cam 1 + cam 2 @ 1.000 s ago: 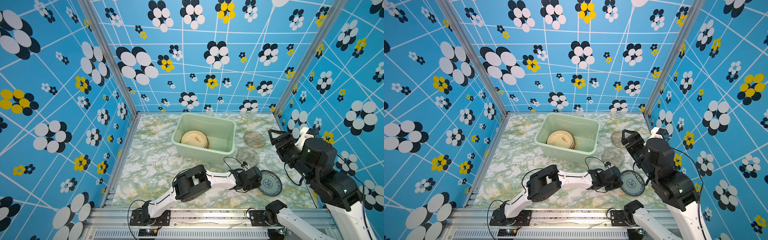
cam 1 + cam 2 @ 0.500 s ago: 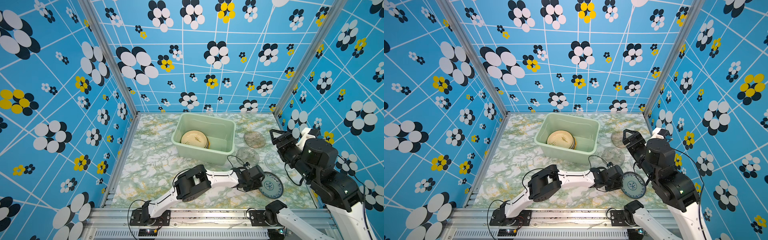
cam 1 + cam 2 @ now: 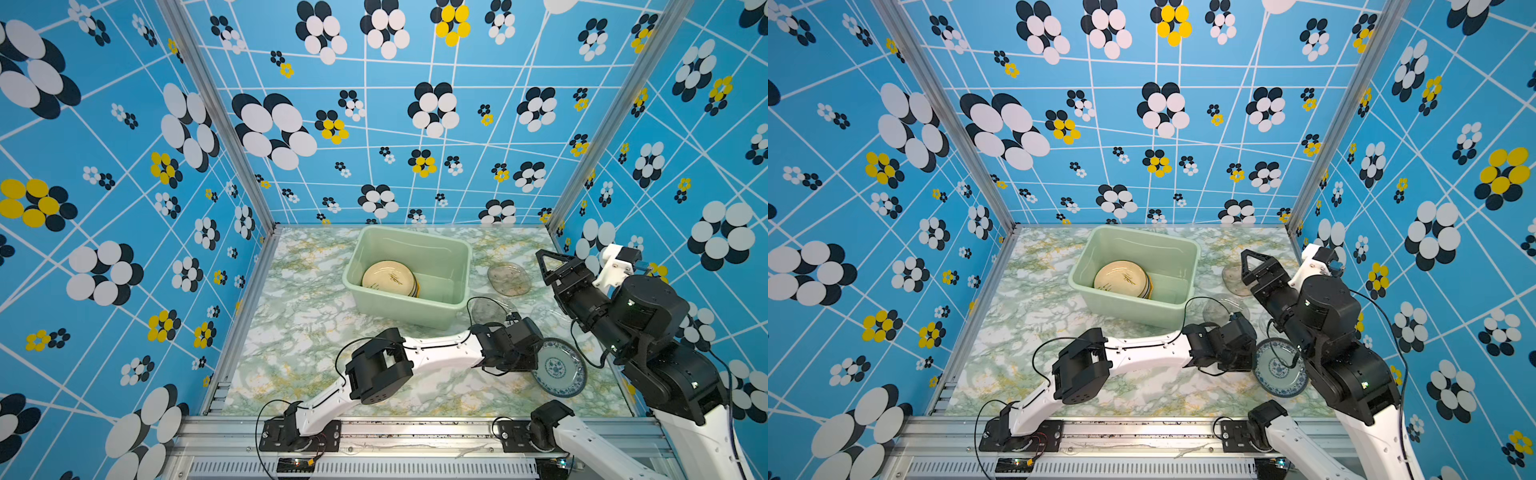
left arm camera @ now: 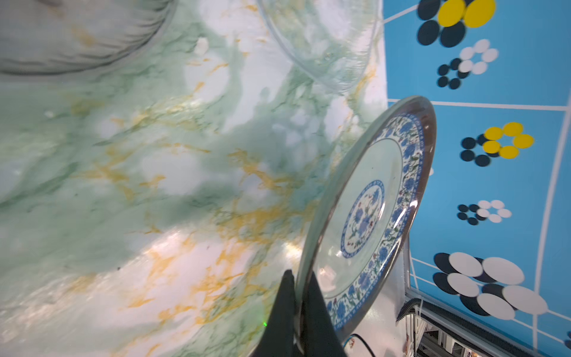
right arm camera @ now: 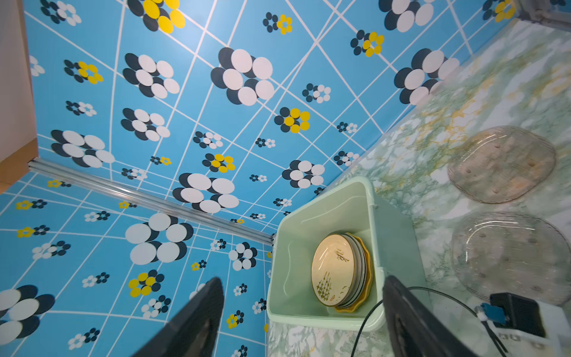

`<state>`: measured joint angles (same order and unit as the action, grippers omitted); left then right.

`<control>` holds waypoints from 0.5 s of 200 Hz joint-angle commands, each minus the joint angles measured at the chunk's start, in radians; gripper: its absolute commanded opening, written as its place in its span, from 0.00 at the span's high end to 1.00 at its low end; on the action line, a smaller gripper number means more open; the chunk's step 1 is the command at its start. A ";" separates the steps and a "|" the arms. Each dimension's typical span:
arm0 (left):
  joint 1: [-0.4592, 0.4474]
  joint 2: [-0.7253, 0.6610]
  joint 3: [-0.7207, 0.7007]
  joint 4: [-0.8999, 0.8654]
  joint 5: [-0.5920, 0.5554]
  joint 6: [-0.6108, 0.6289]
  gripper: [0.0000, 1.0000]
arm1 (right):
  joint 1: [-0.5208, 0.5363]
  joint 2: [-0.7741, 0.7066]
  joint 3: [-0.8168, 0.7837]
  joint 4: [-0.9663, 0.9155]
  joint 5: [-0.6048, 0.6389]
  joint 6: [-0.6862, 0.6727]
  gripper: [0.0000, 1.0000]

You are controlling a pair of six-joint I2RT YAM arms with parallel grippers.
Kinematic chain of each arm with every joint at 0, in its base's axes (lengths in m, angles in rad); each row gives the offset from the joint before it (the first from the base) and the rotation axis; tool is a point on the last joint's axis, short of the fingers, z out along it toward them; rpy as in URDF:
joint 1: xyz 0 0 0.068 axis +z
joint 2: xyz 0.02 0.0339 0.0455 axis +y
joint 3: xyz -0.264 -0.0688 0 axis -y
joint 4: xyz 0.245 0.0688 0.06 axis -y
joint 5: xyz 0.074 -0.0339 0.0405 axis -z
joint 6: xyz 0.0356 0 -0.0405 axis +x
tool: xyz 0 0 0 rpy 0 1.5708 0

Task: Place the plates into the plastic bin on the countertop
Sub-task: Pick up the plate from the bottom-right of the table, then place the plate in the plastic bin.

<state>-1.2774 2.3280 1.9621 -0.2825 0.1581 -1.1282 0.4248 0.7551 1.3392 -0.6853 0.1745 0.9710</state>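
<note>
Left pincer (image 4: 298,278) clamped tight on the rim of the round blue-and-white patterned plate (image 4: 370,210) — the pale mint-green plastic bin (image 3: 399,311) lies farther back, leftward.

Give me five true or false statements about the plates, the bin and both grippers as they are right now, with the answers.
1. The left gripper is shut on the rim of the blue-white plate. True.
2. The right gripper is shut on a plate. False: its jaws stand open and empty.
3. The cream plate is inside the plastic bin. True.
4. The blue-white plate lies flat. False: it is tilted over the countertop.
5. Every plate is in the bin. False: three clear glass plates lie on the countertop beside it.
</note>
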 commanded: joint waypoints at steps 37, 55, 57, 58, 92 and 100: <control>0.052 -0.080 0.294 -0.135 -0.004 0.166 1.00 | -0.001 0.018 0.070 0.226 -0.261 -0.024 0.18; 0.086 -0.078 0.384 -0.173 0.005 0.191 1.00 | -0.001 0.031 0.091 0.279 -0.328 -0.006 0.18; 0.091 -0.079 0.394 -0.177 0.005 0.194 1.00 | -0.001 0.034 0.094 0.281 -0.335 -0.005 0.18; 0.093 -0.079 0.398 -0.180 0.004 0.195 1.00 | -0.001 0.036 0.096 0.282 -0.337 -0.006 0.18; 0.164 -0.102 0.540 -0.296 -0.037 0.286 1.00 | -0.001 0.083 0.172 0.277 -0.423 0.001 0.20; 0.192 -0.115 0.546 -0.315 -0.040 0.295 1.00 | -0.001 0.094 0.187 0.280 -0.442 0.002 0.20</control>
<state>-1.1435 2.2913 2.4458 -0.4908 0.1490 -0.9215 0.4248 0.8257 1.4715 -0.4583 -0.1646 0.9630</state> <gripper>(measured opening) 0.084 0.797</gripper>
